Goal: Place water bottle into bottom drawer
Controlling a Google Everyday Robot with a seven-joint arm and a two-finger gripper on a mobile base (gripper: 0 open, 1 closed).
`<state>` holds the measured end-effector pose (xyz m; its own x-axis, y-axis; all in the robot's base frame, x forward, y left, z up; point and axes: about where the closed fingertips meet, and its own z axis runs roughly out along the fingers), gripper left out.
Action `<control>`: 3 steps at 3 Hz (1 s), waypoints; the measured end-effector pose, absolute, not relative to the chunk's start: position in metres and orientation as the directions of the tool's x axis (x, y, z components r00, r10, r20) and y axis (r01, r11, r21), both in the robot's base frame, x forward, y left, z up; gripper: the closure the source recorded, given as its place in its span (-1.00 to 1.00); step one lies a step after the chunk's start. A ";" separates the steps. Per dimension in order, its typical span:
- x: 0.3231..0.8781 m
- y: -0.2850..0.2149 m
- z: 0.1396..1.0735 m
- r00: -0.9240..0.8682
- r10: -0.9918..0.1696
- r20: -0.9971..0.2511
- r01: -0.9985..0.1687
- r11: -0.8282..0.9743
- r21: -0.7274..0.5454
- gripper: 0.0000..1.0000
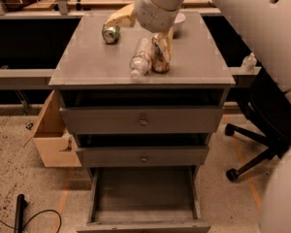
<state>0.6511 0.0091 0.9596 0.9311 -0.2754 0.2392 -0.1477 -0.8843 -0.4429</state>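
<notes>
One bottom drawer (144,195) stands pulled out nearest us. Farther back on the cabinet top (87,67) we see the water bottle (140,57) lying on its side, touching a gold-brown can (160,58). Over them hangs the gripper (139,33), fingers (120,19) spread wide; a green can (110,33) lies beyond.
</notes>
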 end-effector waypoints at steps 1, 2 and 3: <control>0.689 0.007 0.940 0.913 -0.315 0.261 -0.183 -0.885 -0.429 -1.00; 0.735 -0.005 0.921 0.874 -0.394 0.284 -0.268 -0.879 -0.395 -1.00; 0.757 -0.001 0.906 0.866 -0.419 0.274 -0.305 -0.876 -0.374 -1.00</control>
